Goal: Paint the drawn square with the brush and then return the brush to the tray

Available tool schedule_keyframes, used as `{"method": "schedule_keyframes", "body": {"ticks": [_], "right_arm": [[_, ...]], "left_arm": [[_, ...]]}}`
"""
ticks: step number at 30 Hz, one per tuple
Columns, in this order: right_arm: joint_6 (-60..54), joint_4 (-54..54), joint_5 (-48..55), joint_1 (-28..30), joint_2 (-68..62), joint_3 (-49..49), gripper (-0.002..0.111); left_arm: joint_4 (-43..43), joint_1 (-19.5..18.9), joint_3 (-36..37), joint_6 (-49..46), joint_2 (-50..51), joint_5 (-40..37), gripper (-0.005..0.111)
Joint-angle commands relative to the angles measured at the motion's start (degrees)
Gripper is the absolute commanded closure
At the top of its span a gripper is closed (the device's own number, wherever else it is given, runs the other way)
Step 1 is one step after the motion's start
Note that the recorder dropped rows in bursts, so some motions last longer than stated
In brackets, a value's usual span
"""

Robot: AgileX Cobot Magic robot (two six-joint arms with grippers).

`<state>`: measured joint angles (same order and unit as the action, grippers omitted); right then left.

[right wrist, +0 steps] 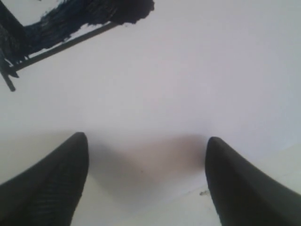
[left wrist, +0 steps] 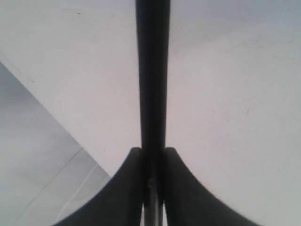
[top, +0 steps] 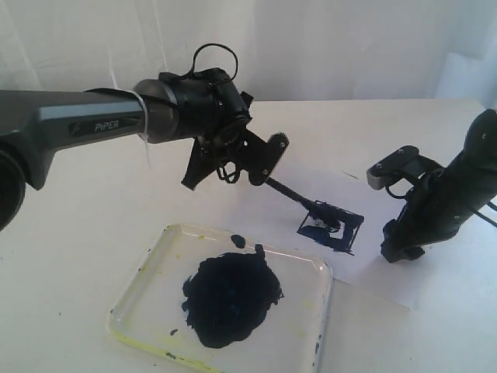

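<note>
My left gripper (top: 268, 155) is shut on the brush (top: 293, 196), a thin black stick that slants down to the right. Its tip rests on the drawn square (top: 332, 227), which is partly smeared with blue-black paint on the white paper (top: 373, 272). In the left wrist view the brush (left wrist: 153, 70) runs straight out from between the two fingers of the left gripper (left wrist: 153, 155). The tray (top: 147, 311) lies at the front with a big dark paint blob (top: 231, 295). My right gripper (top: 400, 250) stands open on the paper's right part. In the right wrist view the right gripper (right wrist: 146, 143) holds nothing and the drawn square (right wrist: 70, 23) shows painted strokes.
The white table (top: 93, 210) carries the paper and the tray. Small paint spots (top: 248, 245) sit near the tray's far rim. A pale curtain (top: 326, 47) hangs behind the table.
</note>
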<state>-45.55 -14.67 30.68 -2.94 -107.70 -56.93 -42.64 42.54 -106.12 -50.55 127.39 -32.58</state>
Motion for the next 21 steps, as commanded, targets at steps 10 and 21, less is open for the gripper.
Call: {"method": "schedule_keyframes", "body": {"ticks": [10,21], "right_arm": [[-0.03,1.38,0.00,0.10,-0.96,0.39,0.042],[-0.03,1.38,0.00,0.10,-0.96,0.39,0.042]], "left_arm": [[-3.01,2.29,-1.34,-0.41,1.83,-2.65,0.107],[-11.06,2.19,-1.34,3.62,2.24,-5.12,0.107]]}}
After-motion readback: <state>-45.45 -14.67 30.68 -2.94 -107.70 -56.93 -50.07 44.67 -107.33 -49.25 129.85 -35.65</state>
